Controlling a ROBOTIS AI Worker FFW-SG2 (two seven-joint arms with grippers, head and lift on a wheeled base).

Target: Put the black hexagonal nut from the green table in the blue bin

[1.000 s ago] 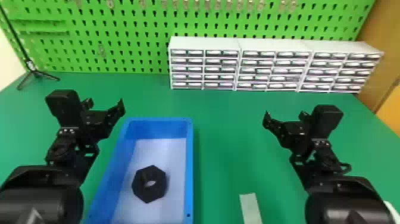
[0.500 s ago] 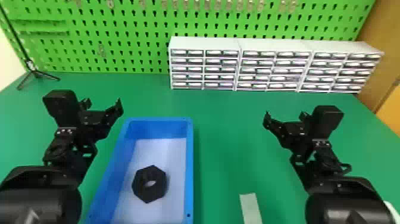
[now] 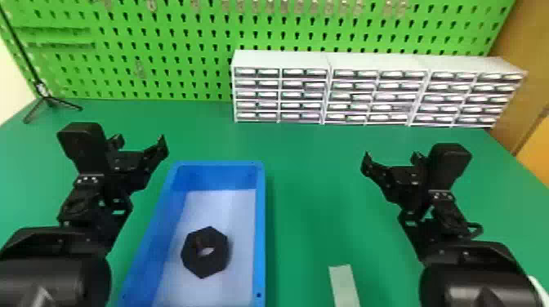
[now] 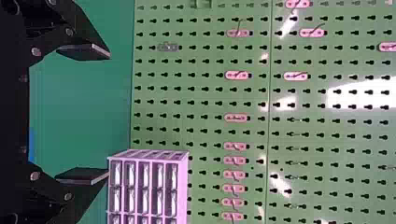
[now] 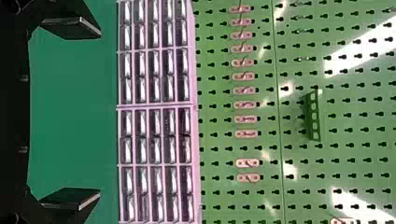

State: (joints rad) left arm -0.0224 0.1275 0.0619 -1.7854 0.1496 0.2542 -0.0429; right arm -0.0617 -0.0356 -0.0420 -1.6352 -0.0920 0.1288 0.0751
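Inside the blue bin (image 3: 260, 228), the black hexagonal nut (image 3: 205, 264) lies flat on the pale floor, its hole facing up. To the left of the bin's far end, my left gripper (image 3: 139, 142) is held above the green table (image 3: 310, 163). My right gripper (image 3: 391, 160) is parked over the table well to the bin's right. In the left wrist view, the left gripper (image 4: 95, 114) has its fingers wide apart and nothing between them. The right gripper (image 5: 91, 114) in its own wrist view is likewise spread and holds nothing.
White drawer cabinets (image 3: 326, 92) stand along the back of the table, against a green pegboard (image 3: 171, 49). A small black tripod (image 3: 50, 100) is at the back left. A pale strip (image 3: 344, 285) lies near the front, right of the bin.
The left arm has shifted slightly to the left over the last second. The right arm, the bin and the nut have stayed where they were.
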